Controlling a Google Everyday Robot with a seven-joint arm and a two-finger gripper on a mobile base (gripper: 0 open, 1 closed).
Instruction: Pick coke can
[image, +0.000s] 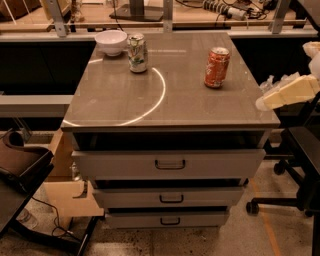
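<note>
The coke can (217, 66), red-orange with white lettering and a silver top, stands upright on the right part of the grey cabinet top (165, 102). My gripper (266, 101) is cream-coloured and reaches in from the right edge of the view. Its tip is just off the cabinet's right front corner, to the right of the can and nearer the camera. It is apart from the can and holds nothing that I can see.
A white and green can (137, 52) and a white bowl (111, 41) stand at the back left of the top. The cabinet has three drawers (170, 164) below. A black chair (300, 165) is on the right and a cardboard box (65, 185) on the left.
</note>
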